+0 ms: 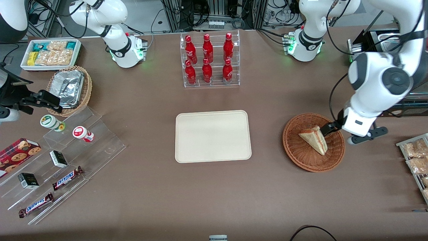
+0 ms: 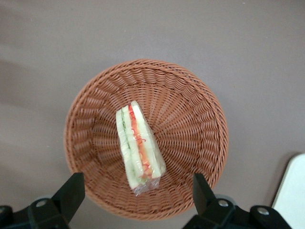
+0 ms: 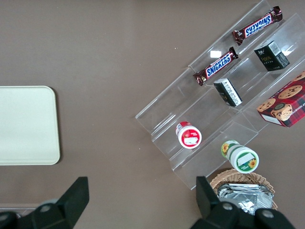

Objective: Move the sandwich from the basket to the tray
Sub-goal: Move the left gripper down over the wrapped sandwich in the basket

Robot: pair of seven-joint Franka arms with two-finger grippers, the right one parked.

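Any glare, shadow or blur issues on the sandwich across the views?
Front view: even overhead light; the sandwich in the basket reads clearly, with the gripper over its rim and the arm above. Left wrist view: sharp and evenly lit, slight sheen on the wrapper, no hard shadow, open fingers framing the sandwich. Right wrist view: no sandwich, only part of the tray, small glint on the clear rack beside the Snickers bars.

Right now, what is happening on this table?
The left arm's gripper hovers above the basket, with its fingers open and spread wide on either side of the sandwich. The sandwich lies in the basket, wrapped, and nothing is gripping it yet. The tray sits bare beside the basket, toward the parked arm's end of the table, and the sandwich has not been moved to it.
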